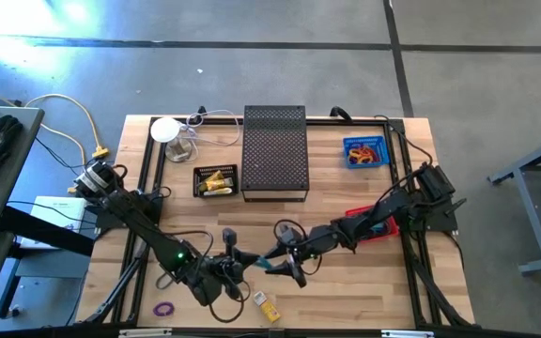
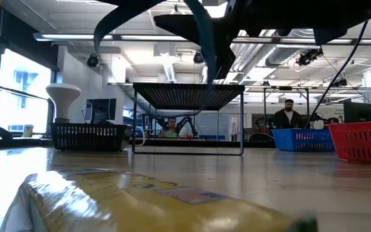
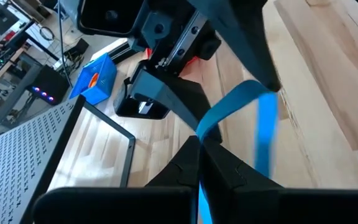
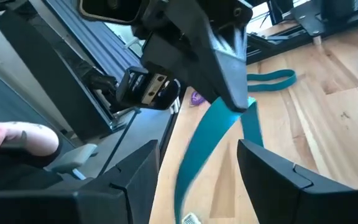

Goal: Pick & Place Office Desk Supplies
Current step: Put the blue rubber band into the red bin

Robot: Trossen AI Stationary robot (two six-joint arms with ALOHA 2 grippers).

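A wide blue rubber band [image 3: 241,112] hangs above the front middle of the table, pinched at one end in the left gripper [image 3: 199,146], whose fingers are clenched tight on it. In the right wrist view the same band runs down between the two spread fingers of the right gripper [image 4: 197,162], which stands released around it without pressing on it. In the high view both arms reach in low from the table's sides and meet tip to tip near the front edge, the left from the left, the right from the right.

Another teal band [image 4: 271,78] lies flat on the wood, and a small purple loop [image 1: 163,308] rests by the front left corner. A yellow packet [image 1: 267,306] lies near the front edge; its print cannot be read.

Farther back, a black mesh basket [image 1: 216,181] holds yellow pieces, a blue bin [image 1: 364,151] holds orange and red items, and a red basket [image 1: 376,225] sits under the right arm. A black perforated stand [image 1: 274,150] occupies the centre.
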